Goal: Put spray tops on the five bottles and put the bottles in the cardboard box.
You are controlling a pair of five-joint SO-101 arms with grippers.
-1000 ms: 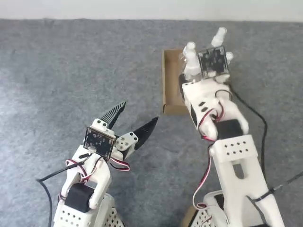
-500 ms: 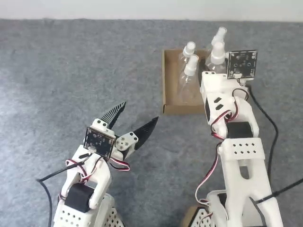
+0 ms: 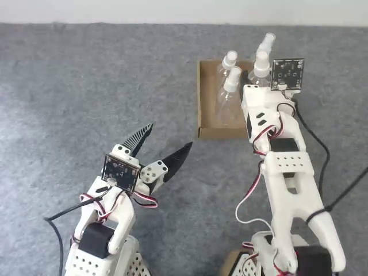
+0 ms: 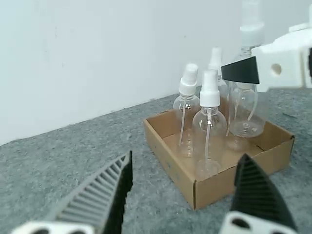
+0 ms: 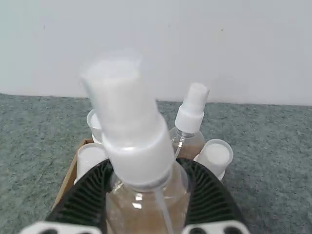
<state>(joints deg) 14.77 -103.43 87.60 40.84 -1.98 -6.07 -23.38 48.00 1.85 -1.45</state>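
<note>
Your right gripper, jaws pinching the held bottle just below its spray top, had swung in the last second from over the middle of the cardboard box to its right side, uncovering the bottles along the left wall. It then eased slightly back. By the look of it, this was the last bottle going in, with only the lowering and release left. Whether its base touched the box floor could not be told.

The box sat toward the far edge of the table, right of centre, open side up. Inside stood a near bottle and a far bottle by the left wall, and a corner bottle at the far right, all topped. The right wrist view showed four other caps around the held one.

Your left gripper stayed near the middle of the high view, jaws spread and empty, one fingertip close to the box's near left corner.
</note>
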